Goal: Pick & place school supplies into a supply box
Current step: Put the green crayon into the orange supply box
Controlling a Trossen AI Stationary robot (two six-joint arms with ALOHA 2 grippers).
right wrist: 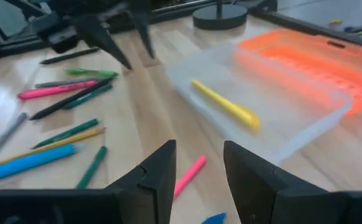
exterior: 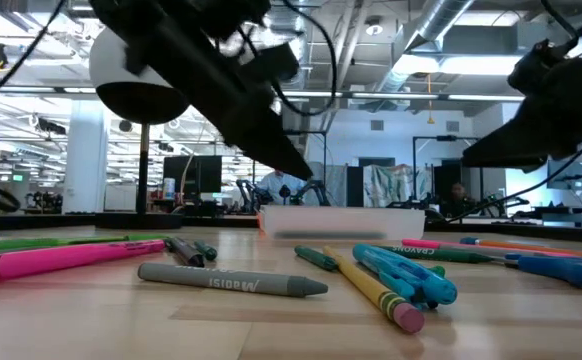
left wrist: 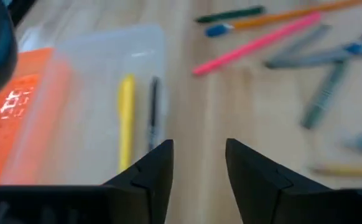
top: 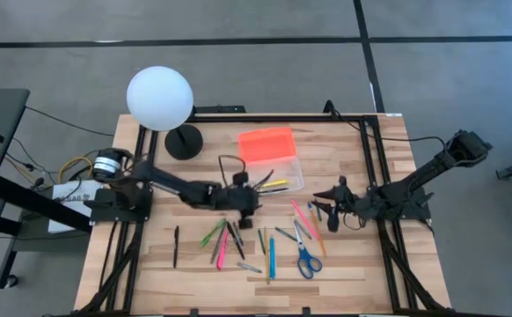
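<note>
The wooden table (top: 344, 150) carries everything; take the supply box (top: 284, 172) as landmark, a clear tray with its orange lid (top: 266, 143) swung open behind it, beside the white globe lamp (top: 159, 99). A yellow marker (right wrist: 224, 106) and a thin dark pen (left wrist: 153, 112) already lie in the tray.

The left gripper (top: 247, 210) hovers just at the box's near edge, fingers apart and empty. The right gripper (top: 333, 214) waits to the box's right, also parted and holding nothing.

The remaining school supplies lie loose in front of the box: blue-handled scissors (top: 306, 261), a pink marker (top: 223, 247), green pens (top: 212, 233), a black pen (top: 175, 246) farthest away.

Risks, as I judge them: the left arm may nudge the light tray; crowded, overlapping pens invite a double grab; thin round barrels could roll or slip from the fingertips.
</note>
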